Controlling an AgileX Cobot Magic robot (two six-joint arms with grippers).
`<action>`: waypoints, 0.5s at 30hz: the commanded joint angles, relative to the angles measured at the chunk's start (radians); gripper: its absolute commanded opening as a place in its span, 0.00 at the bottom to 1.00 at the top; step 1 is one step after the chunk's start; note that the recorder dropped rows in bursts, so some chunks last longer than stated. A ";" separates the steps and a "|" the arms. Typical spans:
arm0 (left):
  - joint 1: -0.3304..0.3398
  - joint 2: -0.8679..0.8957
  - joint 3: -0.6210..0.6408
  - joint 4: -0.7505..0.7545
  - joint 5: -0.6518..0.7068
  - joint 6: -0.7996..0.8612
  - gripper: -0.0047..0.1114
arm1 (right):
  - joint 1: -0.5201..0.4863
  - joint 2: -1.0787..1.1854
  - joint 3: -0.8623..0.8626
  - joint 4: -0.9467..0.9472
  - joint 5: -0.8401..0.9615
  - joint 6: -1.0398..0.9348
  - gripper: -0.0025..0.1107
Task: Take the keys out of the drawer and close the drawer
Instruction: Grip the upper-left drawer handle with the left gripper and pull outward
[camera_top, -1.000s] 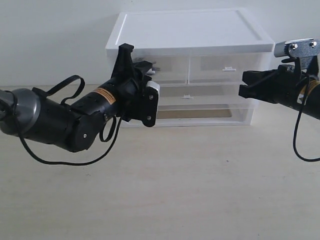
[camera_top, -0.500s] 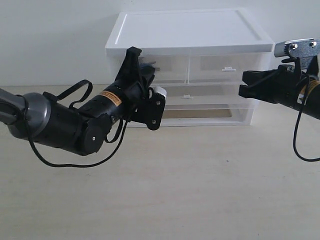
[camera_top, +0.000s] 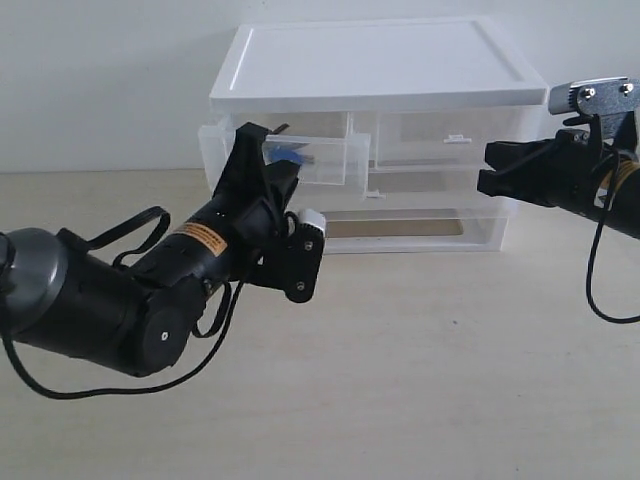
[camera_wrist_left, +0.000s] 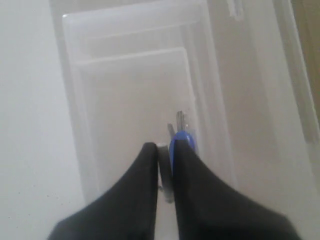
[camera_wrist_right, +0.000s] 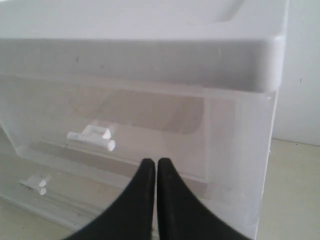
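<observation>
The keys (camera_wrist_left: 180, 134), a small bunch of silver-grey metal on a ring with a blue teardrop plastic fob, lie in the small translucent clear plastic drawer (camera_top: 325, 165), just inside its front wall. The drawer is being pulled out from the upper left of the white-topped plastic storage unit (camera_top: 380, 60). The left gripper (camera_wrist_left: 164, 150) has its jaws clamped, it appears, on the drawer's tiny white tab handle (camera_wrist_left: 161, 148), with the fob just beyond one fingertip. The drawer is still sliding open, so the next move is to keep pulling, then let go of the tab, rise over the front wall and come straight down with the jaws parted across the fob or ring. The side walls are close and the unit's top overhangs the drawer's rear, so a short vertical entry near the front suits best. The pale counter (camera_top: 420, 350) in front offers wide room for lifting out. The right gripper (camera_wrist_right: 151, 162), jaws together and empty, hangs before the right-hand twin drawer (camera_top: 450, 125), well apart.
</observation>
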 joint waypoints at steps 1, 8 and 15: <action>-0.039 -0.047 0.107 -0.040 -0.054 -0.047 0.08 | 0.003 0.015 -0.004 0.010 -0.008 0.001 0.02; -0.131 -0.057 0.161 -0.061 -0.123 -0.052 0.08 | 0.003 0.016 -0.004 0.010 -0.013 0.001 0.02; -0.129 -0.057 0.161 -0.071 -0.132 -0.125 0.08 | 0.003 0.016 -0.004 0.010 -0.008 0.001 0.02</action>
